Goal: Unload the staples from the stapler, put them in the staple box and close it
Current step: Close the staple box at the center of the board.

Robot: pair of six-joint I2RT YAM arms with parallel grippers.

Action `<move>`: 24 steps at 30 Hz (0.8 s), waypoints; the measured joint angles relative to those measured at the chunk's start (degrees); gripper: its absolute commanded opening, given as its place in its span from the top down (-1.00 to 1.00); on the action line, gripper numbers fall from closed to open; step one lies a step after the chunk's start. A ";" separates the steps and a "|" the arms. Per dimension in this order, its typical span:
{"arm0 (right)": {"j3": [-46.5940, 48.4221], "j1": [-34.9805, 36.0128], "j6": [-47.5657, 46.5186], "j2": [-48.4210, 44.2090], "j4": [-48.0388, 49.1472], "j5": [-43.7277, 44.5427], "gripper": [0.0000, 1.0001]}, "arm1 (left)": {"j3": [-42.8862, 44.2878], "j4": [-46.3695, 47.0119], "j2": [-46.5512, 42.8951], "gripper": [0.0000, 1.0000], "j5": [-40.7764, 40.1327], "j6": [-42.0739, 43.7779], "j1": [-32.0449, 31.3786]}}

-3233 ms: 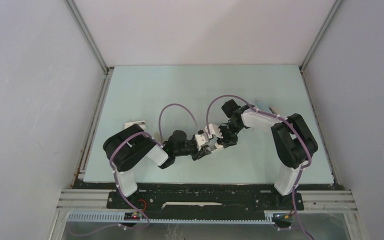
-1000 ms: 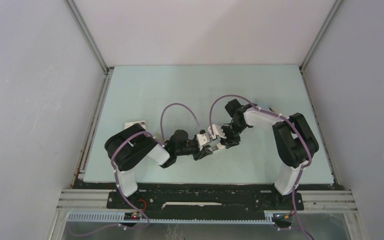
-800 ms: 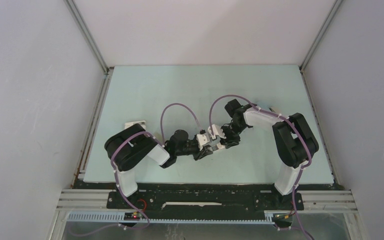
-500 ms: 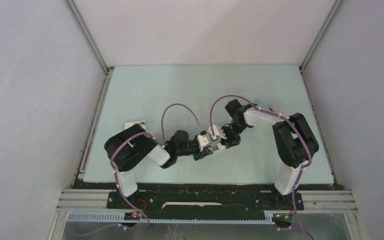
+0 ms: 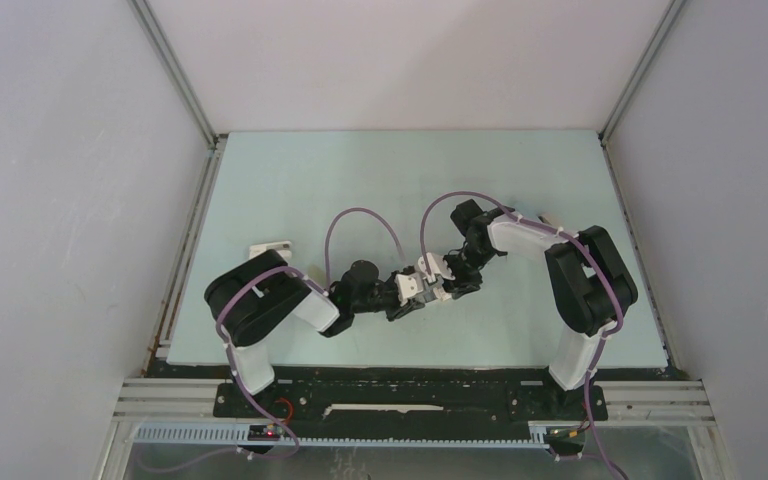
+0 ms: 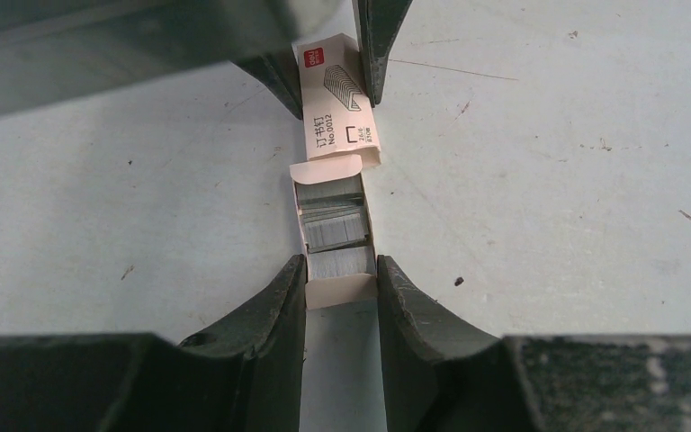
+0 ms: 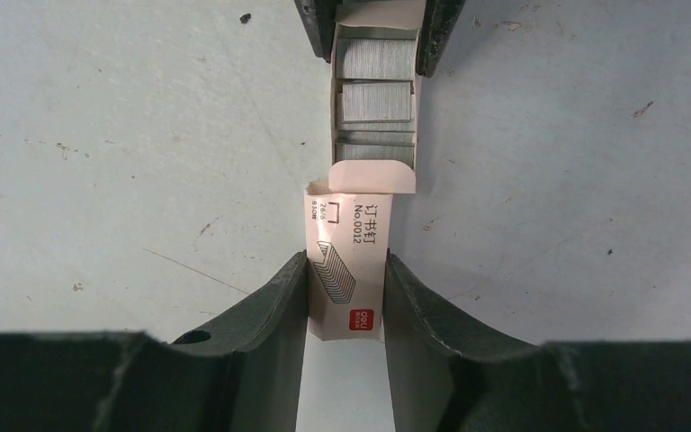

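Presently the left hand [image 6: 342, 281] is clamped on a tray [image 6: 340, 291] and the right hand [image 7: 346, 281] on its sleeve [image 7: 353, 236], pulled half apart, staples [image 6: 334, 232] being seen in the tray; no stapler is seen nearby, so unloading is judged hardly begun.

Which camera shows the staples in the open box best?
The left wrist view: the staples lie in full view in the open tray, sharp and unobstructed. The right wrist view shows them too, but crowded against the frame's top edge. In the top view they are too small to make out.
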 measured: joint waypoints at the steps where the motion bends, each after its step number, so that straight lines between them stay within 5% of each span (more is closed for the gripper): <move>1: 0.00 -0.02 -0.04 0.02 -0.09 0.00 0.15 | 0.00 -0.11 -0.04 0.35 0.00 0.20 -0.04; 24: 0.02 -0.28 2.08 0.22 0.22 -0.22 0.15 | 0.13 0.20 -0.04 0.36 -1.18 -0.70 -0.74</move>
